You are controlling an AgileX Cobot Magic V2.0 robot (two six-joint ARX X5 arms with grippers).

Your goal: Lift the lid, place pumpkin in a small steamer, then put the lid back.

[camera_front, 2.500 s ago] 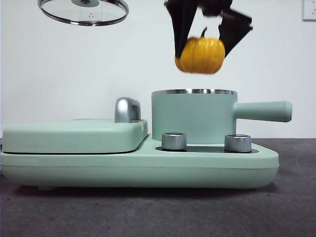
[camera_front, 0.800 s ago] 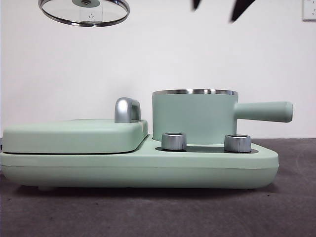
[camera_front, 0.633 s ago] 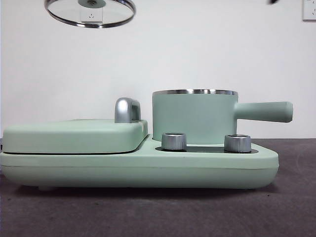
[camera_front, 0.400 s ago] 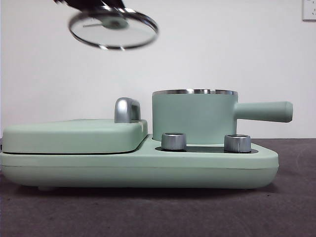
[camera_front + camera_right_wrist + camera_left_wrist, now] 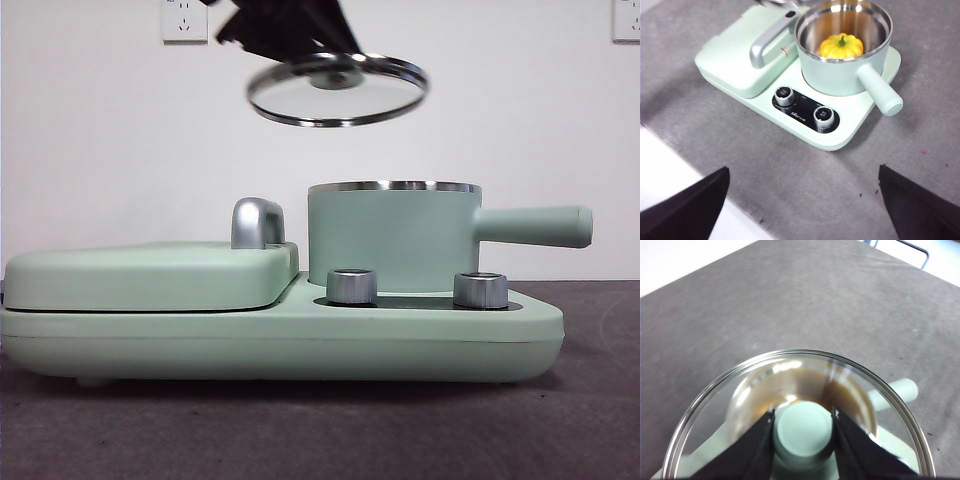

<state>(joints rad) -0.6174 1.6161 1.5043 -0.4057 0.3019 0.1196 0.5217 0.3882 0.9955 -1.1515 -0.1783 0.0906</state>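
My left gripper (image 5: pixel 335 72) comes in from about eleven o'clock in the front view, dark and bulky against the white wall, and hangs above the small steamer (image 5: pixel 392 238), a little toward its nine o'clock side. It carries the lid (image 5: pixel 337 90) clear of the pot's chrome rim, the glass disc tipped slightly rather than level.

The left wrist view shows what the front view hides: my two black jaws are clamped on the lid's mint-green knob (image 5: pixel 804 428), one on either side, touching it. Through the glass I make out a brownish, reflective blur that is probably the steamer's inside, though the smear is too soft for me to be sure. The pot's long handle (image 5: pixel 903 388) pokes out past the lid's rim at about three o'clock.

Only the right wrist view looks clearly into the pot. The pumpkin (image 5: pixel 841 46) sits on the steamer's shiny floor, stem up (from the front it is wholly hidden behind the green wall). That same view shows the cooker base (image 5: pixel 730 55) with its flat cover and chrome handle (image 5: pixel 771 38), and two dials (image 5: pixel 784 95) at six o'clock of the pot.

My right gripper (image 5: pixel 805 210) waits high and well apart from the cooker, jaws spread wide, gripping nothing.
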